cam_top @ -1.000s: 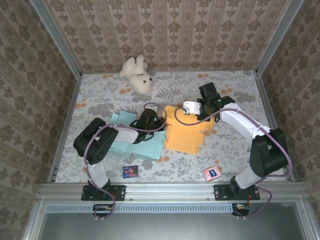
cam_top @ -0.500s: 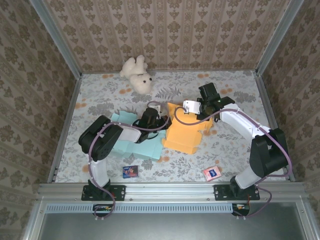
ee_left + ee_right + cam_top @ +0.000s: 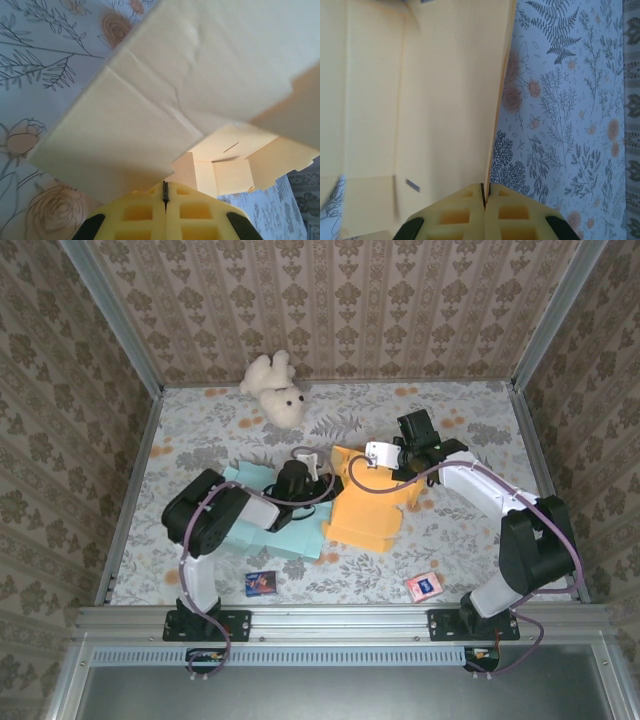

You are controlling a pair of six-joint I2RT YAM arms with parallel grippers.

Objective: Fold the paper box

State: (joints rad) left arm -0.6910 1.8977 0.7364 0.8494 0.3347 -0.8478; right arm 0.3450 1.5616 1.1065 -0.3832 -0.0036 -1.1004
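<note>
Top external, creased orange paper box [image 3: 368, 508] half-folded, left gripper [image 3: 165, 192] closed, right gripper [image 3: 485, 190] pinching its wall

The table [image 3: 470, 530] has a pale cover printed with leaves and orange flowers, and the yellow-orange paper box [image 3: 370, 505] sits on it about in the middle, partly folded up. Just to the left of the box a teal paper sheet [image 3: 290, 535] lies flat, its edge touching the box's, and well behind the box, near the back wall, a white plush bear [image 3: 277, 390] is lying down. Nearer the front edge are two small cards, a dark blue card [image 3: 260, 583] off to the box's front left and a pink card [image 3: 424, 586] to its front right, both apart from it.
</note>
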